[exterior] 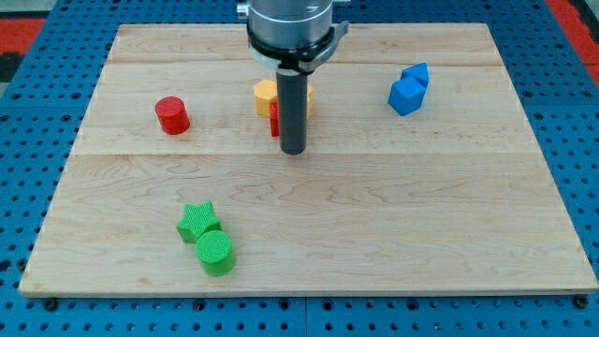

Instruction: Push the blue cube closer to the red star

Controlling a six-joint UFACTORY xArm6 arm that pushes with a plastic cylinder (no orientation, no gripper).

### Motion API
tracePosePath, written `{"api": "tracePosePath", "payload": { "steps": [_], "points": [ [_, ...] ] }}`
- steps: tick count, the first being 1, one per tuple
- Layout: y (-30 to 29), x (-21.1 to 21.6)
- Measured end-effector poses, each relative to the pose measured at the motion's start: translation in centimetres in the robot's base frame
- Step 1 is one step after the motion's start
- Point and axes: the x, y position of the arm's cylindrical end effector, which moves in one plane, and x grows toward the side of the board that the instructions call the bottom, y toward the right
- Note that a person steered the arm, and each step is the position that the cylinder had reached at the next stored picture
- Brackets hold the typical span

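Two blue blocks touch at the view's upper right. The nearer, larger one (pixel 405 96) looks like a cube; the one behind it (pixel 417 73) is partly hidden and its shape is unclear. A red block (pixel 274 118), mostly hidden behind the rod, sits at the upper middle; its shape cannot be made out. My tip (pixel 293 151) rests on the board just below and right of that red block, well left of the blue blocks.
A yellow block (pixel 265 93) sits behind the rod, touching the red block. A red cylinder (pixel 172 115) stands at the left. A green star (pixel 198 222) and a green cylinder (pixel 215 253) touch at the lower left. The wooden board (pixel 421 215) lies on a blue pegboard.
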Motion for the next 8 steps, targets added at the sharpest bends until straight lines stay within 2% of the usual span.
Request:
{"api": "tracePosePath", "payload": {
  "steps": [1,2,3,4,5,8],
  "points": [
    [-3.2,0.1],
    [-3.2,0.6],
    [0.8,1.5],
    [10.1,1.5],
    [12.1,1.8],
    [12.1,2.1]
  ]
}}
